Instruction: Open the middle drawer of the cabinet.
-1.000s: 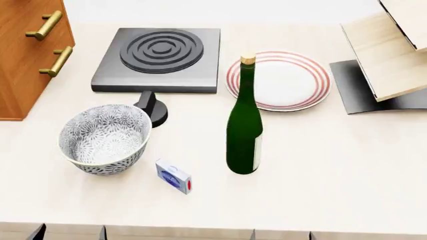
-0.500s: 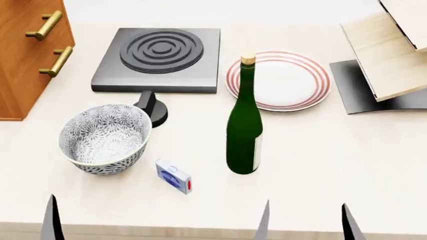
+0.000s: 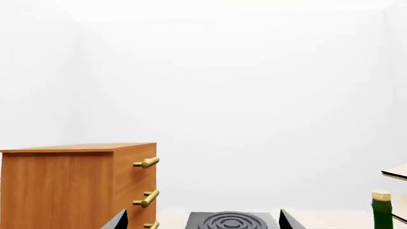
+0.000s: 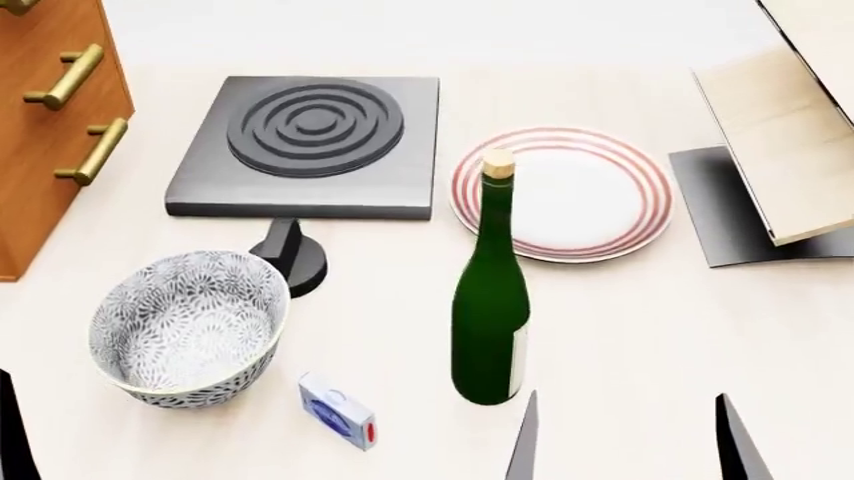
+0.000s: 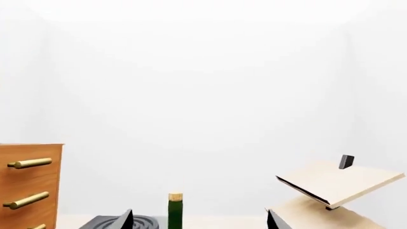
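Note:
The orange-brown cabinet [image 4: 47, 170] stands at the table's far left, and also shows in the left wrist view [image 3: 70, 186]. Its middle drawer [image 4: 40, 100] carries a brass bar handle [image 4: 63, 77] [image 3: 145, 198], and its front sits flush with the fronts above and below. My left gripper [image 3: 202, 222] is open and well short of the cabinet; in the head view only one finger [image 4: 11, 435] shows at the near left edge. My right gripper [image 4: 627, 445] [image 5: 200, 220] is open too, near the front edge beside the bottle. Neither holds anything.
A grey hotplate [image 4: 314, 140] with a black knob [image 4: 296, 260] lies right of the cabinet. A patterned bowl [image 4: 187, 325], a small blue box [image 4: 336, 410] and a green bottle [image 4: 490, 310] stand nearer. A striped plate [image 4: 561, 190] and a pale slanted rack [image 4: 787, 130] are at the right.
The head view has shifted, bringing the cabinet's top handle into frame. Both grippers' fingers have come up into the bottom of the view, the right pair rising further since half a second ago.

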Robot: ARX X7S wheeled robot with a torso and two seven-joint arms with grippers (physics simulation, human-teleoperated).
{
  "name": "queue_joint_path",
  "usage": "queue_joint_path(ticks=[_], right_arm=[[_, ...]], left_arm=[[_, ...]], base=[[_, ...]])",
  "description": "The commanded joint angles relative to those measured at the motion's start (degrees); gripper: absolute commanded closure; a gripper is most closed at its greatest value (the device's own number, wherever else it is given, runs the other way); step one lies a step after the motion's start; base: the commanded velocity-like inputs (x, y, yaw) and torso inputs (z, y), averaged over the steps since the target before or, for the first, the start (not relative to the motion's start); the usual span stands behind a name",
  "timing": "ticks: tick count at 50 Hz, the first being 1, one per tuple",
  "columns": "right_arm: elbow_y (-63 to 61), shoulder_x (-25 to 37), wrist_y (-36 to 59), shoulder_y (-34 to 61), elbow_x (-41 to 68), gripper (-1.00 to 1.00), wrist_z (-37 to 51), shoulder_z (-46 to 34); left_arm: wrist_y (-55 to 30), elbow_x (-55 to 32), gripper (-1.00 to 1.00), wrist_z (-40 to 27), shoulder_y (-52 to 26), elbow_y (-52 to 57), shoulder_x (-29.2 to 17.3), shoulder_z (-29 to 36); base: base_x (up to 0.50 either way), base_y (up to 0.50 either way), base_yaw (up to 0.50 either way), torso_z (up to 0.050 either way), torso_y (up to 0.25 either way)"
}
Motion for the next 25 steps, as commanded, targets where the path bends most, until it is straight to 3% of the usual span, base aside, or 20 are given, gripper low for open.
queue_joint_path(ticks=[1, 19, 20, 21, 22, 23, 25], right_arm=[[-1.26, 0.79, 1.11, -0.07, 0.23, -1.00, 0.75, -0.89], [-1.53, 1.91, 0.99, -0.45, 0.36, -1.00, 1.71, -1.80], [-1.49, 1.95, 1.05, -0.39, 0.41, -1.00, 1.74, -1.87], [-1.49, 1.99, 1.04, -0.39, 0.39, -1.00, 1.81, -1.91], [-1.39, 2.06, 0.87, -0.45, 0.43, -1.00, 1.83, -1.97], [-1.39, 2.11, 0.94, -0.40, 0.44, -1.00, 1.87, -2.02], [-1.18, 2.20, 0.60, -0.46, 0.42, -1.00, 1.99, -2.07]], left_arm=[[-0.18, 0.18, -1.00, -1.08, 0.20, 0.64, -0.79, 0.65], [-1.10, -0.77, -1.00, -2.42, 0.02, 0.80, -1.47, 1.15], [-7.18, 0.04, -1.00, -3.14, -1.39, 2.29, -1.75, 1.70], [-6.64, -0.74, -1.00, -2.95, -1.84, 2.23, -1.61, 1.60], [-2.50, -3.47, -1.00, -1.76, -0.54, 1.57, -1.32, 0.57], [-5.80, -3.76, -1.00, -2.48, -1.04, 2.34, -1.39, 0.33], [-4.08, -2.74, -1.00, -2.60, -0.78, 1.77, -1.55, 0.93]], base=[[0.50, 0.00, 0.00, 0.000, 0.000], [0.50, 0.00, 0.00, 0.000, 0.000], [0.50, 0.00, 0.00, 0.000, 0.000], [0.50, 0.00, 0.00, 0.000, 0.000], [0.50, 0.00, 0.00, 0.030, 0.000], [0.50, 0.00, 0.00, 0.050, 0.000], [0.50, 0.00, 0.00, 0.050, 0.000]])
